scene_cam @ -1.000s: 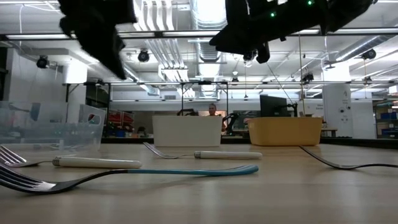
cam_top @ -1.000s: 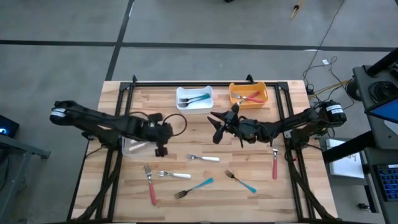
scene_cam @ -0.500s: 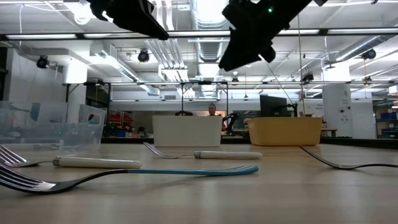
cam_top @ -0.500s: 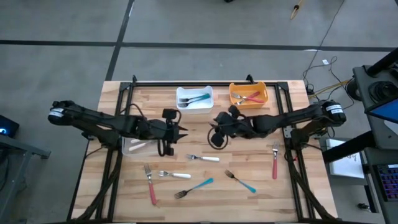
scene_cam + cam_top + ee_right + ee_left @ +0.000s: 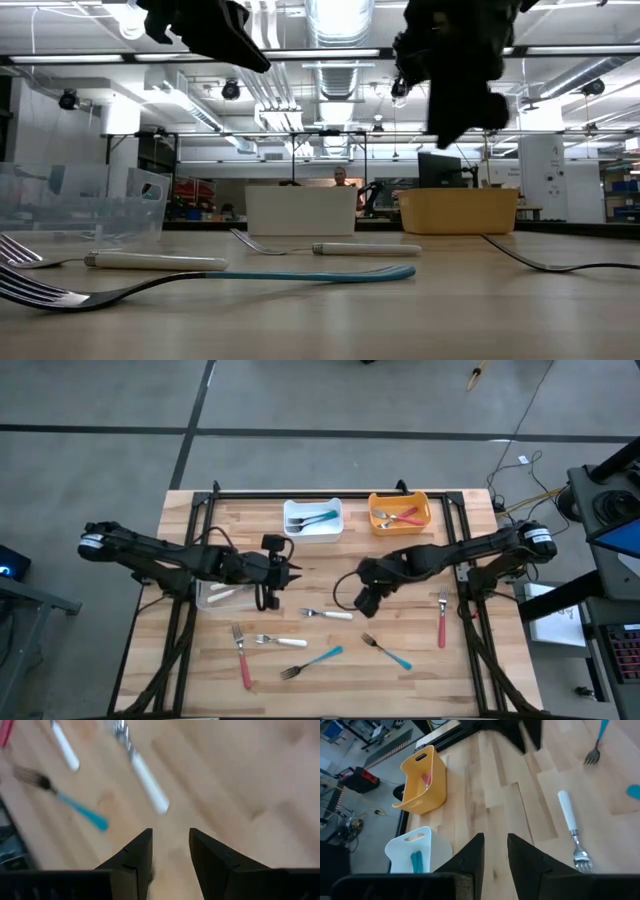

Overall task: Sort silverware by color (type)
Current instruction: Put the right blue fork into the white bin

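Loose silverware lies flat on the wooden table: a white-handled fork (image 5: 328, 614) in the middle, another white one (image 5: 278, 642), two teal forks (image 5: 312, 662) (image 5: 388, 652) and two red ones (image 5: 242, 655) (image 5: 442, 620). My right gripper (image 5: 365, 600) hangs open above the table just right of the middle white fork (image 5: 145, 775), tipped downward, with nothing between its fingers (image 5: 170, 847). My left gripper (image 5: 290, 572) is open too and empty (image 5: 495, 851). It is raised left of centre and points toward the table's right.
A white bin (image 5: 313, 518) with teal pieces and an orange bin (image 5: 400, 512) with red pieces stand at the far edge. A clear bin (image 5: 218, 595) holding two white pieces sits under the left arm. Bare wood shows between the two grippers.
My right gripper has swung from pointing toward the left to tipping downward and has come toward the near edge, close to the middle white fork. My left gripper rose from above the clear bin, turned to point right, then kept still. No silverware has moved.
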Controlling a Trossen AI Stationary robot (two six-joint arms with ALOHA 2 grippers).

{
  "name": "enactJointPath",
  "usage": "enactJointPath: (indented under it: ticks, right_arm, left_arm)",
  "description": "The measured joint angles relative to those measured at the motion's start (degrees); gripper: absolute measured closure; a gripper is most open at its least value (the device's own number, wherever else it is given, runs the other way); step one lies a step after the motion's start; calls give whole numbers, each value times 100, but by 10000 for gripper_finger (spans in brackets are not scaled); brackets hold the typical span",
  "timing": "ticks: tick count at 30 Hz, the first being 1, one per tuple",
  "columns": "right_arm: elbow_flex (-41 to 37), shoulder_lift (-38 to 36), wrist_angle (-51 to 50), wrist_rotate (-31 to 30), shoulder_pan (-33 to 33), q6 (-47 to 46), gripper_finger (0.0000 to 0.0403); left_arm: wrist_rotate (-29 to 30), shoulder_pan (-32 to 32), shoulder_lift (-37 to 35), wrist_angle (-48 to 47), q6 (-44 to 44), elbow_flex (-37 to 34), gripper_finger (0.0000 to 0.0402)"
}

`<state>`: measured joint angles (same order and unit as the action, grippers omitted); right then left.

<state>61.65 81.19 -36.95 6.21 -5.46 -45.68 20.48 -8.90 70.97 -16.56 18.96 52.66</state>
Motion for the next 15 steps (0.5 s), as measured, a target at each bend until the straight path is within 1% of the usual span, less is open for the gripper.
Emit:
enactJointPath:
  ticks: [4, 9, 15]
  right_arm:
    - [20, 0, -231, 506, -236, -757, 284]
    - [28, 65, -246, 753, -618, -1652, 287]
    - [159, 483, -323, 1192, -1147, -2438, 298]
  left_arm:
    - [97, 35, -8, -20, 158, 0, 336]
    - [608, 56, -5, -121, 219, 0, 336]
    - [662, 53, -8, -188, 162, 0, 336]
